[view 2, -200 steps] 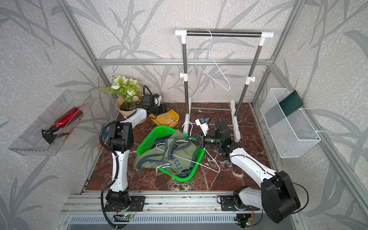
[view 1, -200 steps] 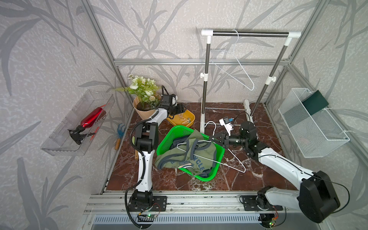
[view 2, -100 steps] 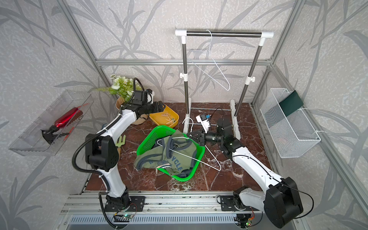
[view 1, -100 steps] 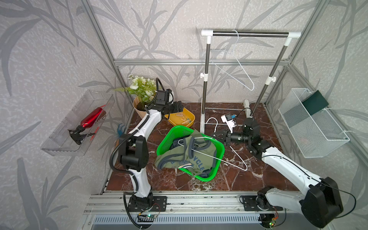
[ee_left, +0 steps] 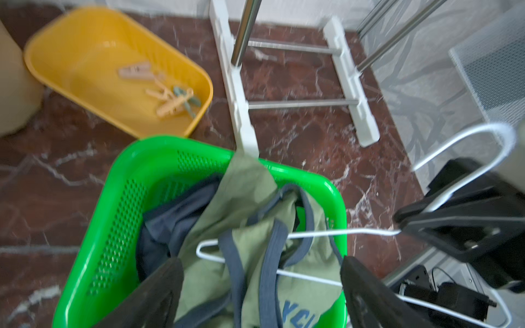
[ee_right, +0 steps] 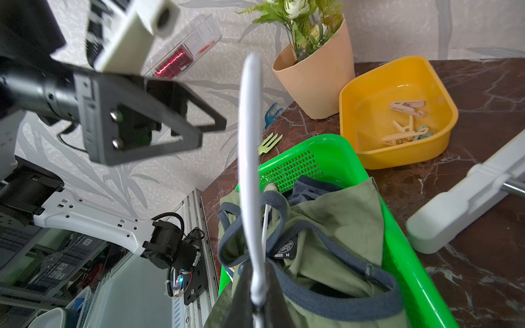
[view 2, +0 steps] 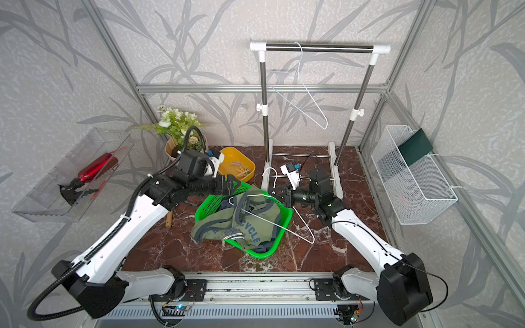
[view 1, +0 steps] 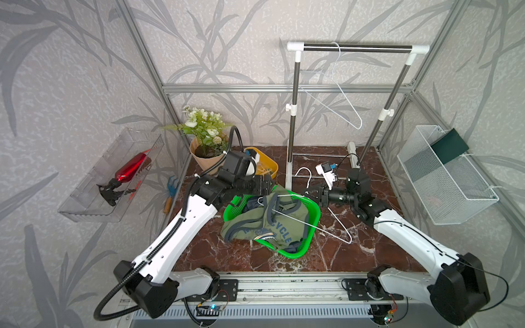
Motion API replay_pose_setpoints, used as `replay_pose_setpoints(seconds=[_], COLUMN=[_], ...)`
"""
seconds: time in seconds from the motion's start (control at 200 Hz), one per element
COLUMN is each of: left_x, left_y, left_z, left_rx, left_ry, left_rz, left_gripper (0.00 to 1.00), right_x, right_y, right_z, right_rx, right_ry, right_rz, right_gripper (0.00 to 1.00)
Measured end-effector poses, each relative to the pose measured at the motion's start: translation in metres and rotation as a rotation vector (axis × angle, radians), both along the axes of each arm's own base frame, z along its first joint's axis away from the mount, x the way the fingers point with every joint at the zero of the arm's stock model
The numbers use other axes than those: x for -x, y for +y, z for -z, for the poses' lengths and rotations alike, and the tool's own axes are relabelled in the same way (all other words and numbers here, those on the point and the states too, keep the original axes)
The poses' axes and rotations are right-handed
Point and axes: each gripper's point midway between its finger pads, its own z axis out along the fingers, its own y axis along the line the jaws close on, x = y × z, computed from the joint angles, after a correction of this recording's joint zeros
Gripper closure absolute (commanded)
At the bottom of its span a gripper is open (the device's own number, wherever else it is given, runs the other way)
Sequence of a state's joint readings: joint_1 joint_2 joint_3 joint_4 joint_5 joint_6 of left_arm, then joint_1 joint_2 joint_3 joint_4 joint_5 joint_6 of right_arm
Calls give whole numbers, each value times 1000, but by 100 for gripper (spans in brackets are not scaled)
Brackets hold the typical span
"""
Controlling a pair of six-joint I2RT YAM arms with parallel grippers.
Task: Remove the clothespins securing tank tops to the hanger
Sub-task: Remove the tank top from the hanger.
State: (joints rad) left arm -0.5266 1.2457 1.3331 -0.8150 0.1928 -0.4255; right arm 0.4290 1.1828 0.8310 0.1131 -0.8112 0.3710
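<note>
An olive-green tank top [view 1: 272, 224] with navy trim lies heaped in a green basket [view 1: 311, 204], over a slate-blue tank top [ee_left: 176, 215]. A white wire hanger [view 1: 326, 227] runs through the olive one's straps. My right gripper [ee_right: 257, 286] is shut on the hanger's hook [ee_right: 250, 142] at the basket's right side. My left gripper [ee_left: 261, 272] hangs open over the basket's far left rim, above the straps, holding nothing. The clothespins [ee_left: 167, 93] I can see, several of them, lie loose in a yellow bin [view 1: 270, 164] behind the basket.
A garment rack [view 1: 292, 113] with a bare white hanger [view 1: 338, 93] stands at the back. A flower pot [view 1: 206, 153] sits back left, and small garden tools [view 1: 172, 187] lie by the left wall. A white wire basket [view 1: 443, 176] hangs on the right wall.
My left arm has swung from the yellow bin forward to the green basket, gripper open. The right gripper has kept its hold on the hanger hook and shifted slightly.
</note>
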Motion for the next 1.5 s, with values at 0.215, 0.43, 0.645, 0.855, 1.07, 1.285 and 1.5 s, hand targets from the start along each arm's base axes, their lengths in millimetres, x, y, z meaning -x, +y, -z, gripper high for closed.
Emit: replay_pose_setpoints(seconds=[0.215, 0.43, 0.645, 0.855, 1.07, 1.285, 1.5], left_x=[32, 26, 10, -5, -9, 22, 60], left_y=[-1, 6, 6, 12, 20, 24, 43], left_z=[75, 86, 95, 104, 102, 97, 74], left_rx=[-69, -93, -129, -165, -185, -221, -164], left_ry=[173, 130, 99, 82, 65, 137, 94], left_rz=[13, -28, -52, -71, -67, 8, -1], left_gripper=[11, 12, 13, 17, 10, 1, 1], right_x=[8, 19, 31, 45, 55, 59, 59], right_y=[-7, -15, -24, -38, -54, -64, -65], right_z=[-14, -22, -36, -69, -85, -77, -77], right_rx=[-1, 10, 54, 100, 150, 192, 182], right_ry=[-38, -52, -69, -144, -188, -168, -171], right_rz=[24, 37, 49, 79, 125, 160, 171], right_gripper=[100, 100, 100, 100, 100, 100, 100])
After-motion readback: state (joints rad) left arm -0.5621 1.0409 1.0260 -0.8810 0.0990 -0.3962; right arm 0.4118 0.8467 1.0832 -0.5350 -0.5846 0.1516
